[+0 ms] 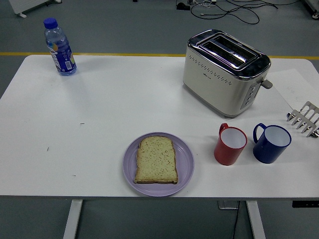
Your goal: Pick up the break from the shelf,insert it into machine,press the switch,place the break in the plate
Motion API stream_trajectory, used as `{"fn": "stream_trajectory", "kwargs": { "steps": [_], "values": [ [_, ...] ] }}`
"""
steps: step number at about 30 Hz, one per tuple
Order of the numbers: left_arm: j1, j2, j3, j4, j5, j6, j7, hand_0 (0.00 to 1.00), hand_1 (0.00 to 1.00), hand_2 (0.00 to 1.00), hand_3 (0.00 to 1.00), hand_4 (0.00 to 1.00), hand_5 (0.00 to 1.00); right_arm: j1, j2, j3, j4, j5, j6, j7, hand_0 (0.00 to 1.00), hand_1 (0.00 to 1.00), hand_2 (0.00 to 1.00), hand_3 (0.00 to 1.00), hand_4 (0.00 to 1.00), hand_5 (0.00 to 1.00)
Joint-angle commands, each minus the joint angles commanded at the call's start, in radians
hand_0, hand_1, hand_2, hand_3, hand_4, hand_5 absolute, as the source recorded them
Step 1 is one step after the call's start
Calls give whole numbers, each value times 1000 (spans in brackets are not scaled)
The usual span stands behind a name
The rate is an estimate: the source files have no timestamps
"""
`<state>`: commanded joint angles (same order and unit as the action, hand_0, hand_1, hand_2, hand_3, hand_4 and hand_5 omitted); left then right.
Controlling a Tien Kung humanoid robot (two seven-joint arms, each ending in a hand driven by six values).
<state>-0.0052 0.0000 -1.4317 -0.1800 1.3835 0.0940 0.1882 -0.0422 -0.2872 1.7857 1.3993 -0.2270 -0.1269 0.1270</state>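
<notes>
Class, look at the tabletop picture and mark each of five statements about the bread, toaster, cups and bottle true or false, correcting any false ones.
1. The bread lies on the purple plate. True.
2. The toaster has a slice sticking out of its slots. False: both slots look empty.
3. The red cup stands left of the blue cup. True.
4. The bottle lies on its side near the plate. False: it stands upright at the table's far left corner.
5. A robot hand is gripping the bread. False: no hand is in view.
</notes>
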Motion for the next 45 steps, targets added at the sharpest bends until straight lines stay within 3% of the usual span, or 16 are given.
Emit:
{"fn": "stream_trajectory", "kwargs": {
  "steps": [14,45],
  "values": [
    [1,0,-50,0,78,-9,3,672,660,701,810,506,998,-39,-10,1,-13,31,6,20,686,651,673,613,490,143],
    [-15,0,-63,0,80,-7,-13,670,659,700,807,502,998,-41,-12,32,-20,96,13,37,676,642,664,604,489,146]
  ]
}}
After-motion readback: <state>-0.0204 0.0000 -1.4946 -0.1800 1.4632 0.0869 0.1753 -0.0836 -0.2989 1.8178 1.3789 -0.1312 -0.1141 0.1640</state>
